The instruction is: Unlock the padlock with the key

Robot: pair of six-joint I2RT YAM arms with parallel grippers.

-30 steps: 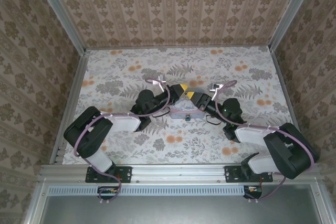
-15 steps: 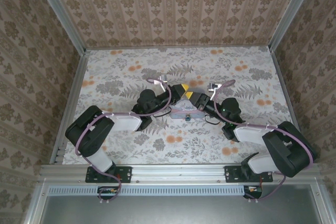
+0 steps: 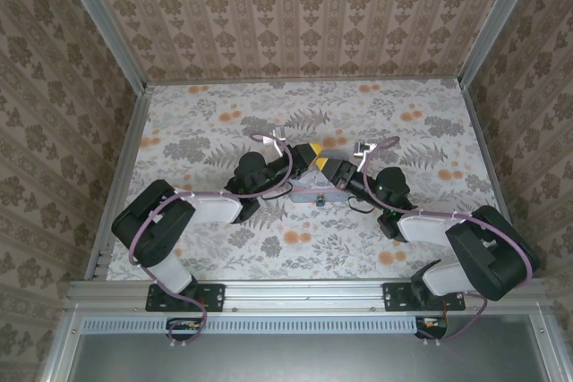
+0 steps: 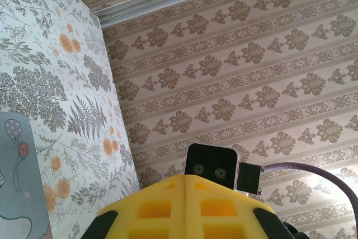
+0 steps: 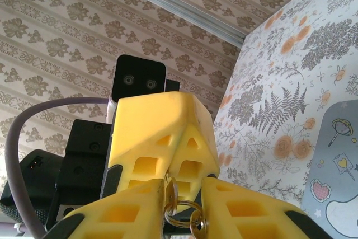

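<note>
Roughly at mid-frame in the top view, the tiny dark bluish metal padlock (image 3: 318, 202) sits at the lower edge of a pale-blue rectangular tin with cartoon prints (image 3: 307, 189), touching it or just beside it; too small to tell more. The tin lies flat on the grey-and-orange floral tabletop (image 3: 215, 123). High above the tin, the two yellow-fingered pincers meet tip to tip. In the right wrist view, a small brass-coloured key (image 5: 170, 191) on a metal split ring (image 5: 178, 216) stands in the gap between the fingers of the right pincer (image 5: 183, 187). Those fingers are partly apart, and I cannot tell if they pinch the ring. The left pincer (image 5: 171, 172) faces it in the centre of that frame, clenched with its fingers pressed together, its tips at the key's upper end. Whether it nips the key I cannot tell. Beige patterned walls (image 3: 304, 15) enclose the tabletop.
</note>
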